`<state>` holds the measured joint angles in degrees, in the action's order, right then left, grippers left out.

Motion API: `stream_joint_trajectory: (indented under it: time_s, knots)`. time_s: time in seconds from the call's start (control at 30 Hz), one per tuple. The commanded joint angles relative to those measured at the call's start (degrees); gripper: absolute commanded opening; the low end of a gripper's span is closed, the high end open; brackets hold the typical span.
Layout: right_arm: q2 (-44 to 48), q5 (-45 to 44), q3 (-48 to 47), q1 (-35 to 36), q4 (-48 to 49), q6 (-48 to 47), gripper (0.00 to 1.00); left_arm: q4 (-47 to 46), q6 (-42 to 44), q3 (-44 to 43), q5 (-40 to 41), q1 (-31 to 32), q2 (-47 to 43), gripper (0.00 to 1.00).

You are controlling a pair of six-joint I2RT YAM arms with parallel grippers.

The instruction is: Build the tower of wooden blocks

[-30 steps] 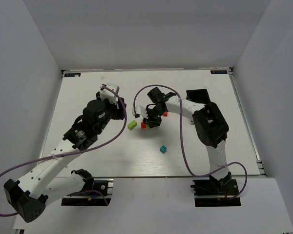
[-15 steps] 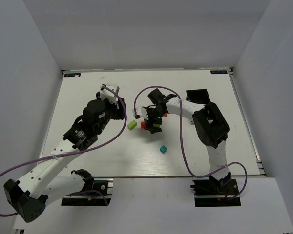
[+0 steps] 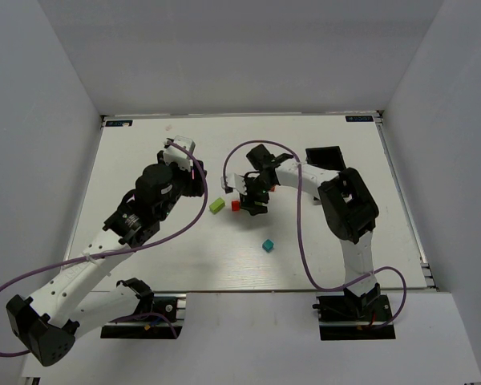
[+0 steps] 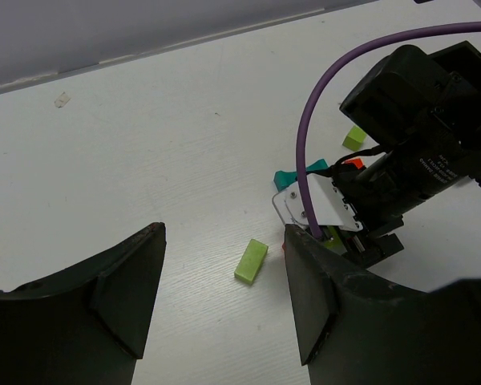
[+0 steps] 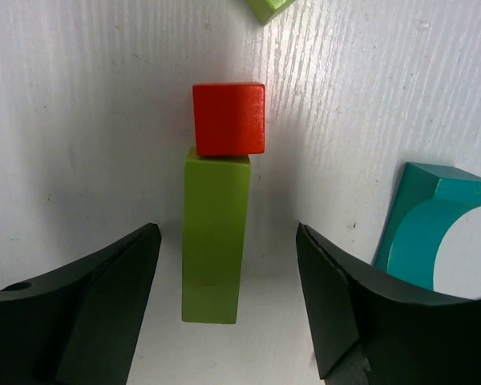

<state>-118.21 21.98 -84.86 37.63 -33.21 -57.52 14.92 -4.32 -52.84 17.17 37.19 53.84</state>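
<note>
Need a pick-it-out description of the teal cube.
On the white table, look from the right claw toward the right arm's base. The teal cube sits alone there, touching nothing. Unlike the teal arch, it is a plain cube.

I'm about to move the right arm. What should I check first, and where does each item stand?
1. Right gripper open: ok, jaws stand clear on both sides of the long lime block.
2. Red cube against that block's end: ok.
3. Teal arch clear of the right gripper: cannot tell, one finger hides its lower end.
4. Left gripper open and empty: ok.
5. Teal cube free to pick: ok, it lies alone.
</note>
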Motion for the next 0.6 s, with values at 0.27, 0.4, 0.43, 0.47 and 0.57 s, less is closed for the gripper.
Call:
stream_joint_trajectory:
  time_s: [0.27,0.4,0.43,0.47,0.57]
  knots:
    - [1.85,0.17,0.66,-0.62,-0.28,-1.55,0.58,-0.68,0.19,0.63,-0.03,-0.36,-0.58,0.71]
    - [1.67,0.17,0.83,-0.62,-0.27,-1.81,0.54,-0.68,0.19,0.63,-0.03,-0.36,-0.58,0.71]
    - [1.58,0.26,0.84,-0.71,-0.19,-1.81,0.52,-0.68,0.19,0.63,-0.03,-0.36,-0.58,0.71]
    - [1.67,0.09,0.84,-0.63,-0.10,-1.72,0.52,-0.68,0.19,0.63,-0.03,-0.36,-0.58,0.71]
    - [1.58,0.17,1.10,-0.45,0.25,-1.63,0.49,-0.68,0.19,0.63,-0.03,-0.36,-0.58,0.71]
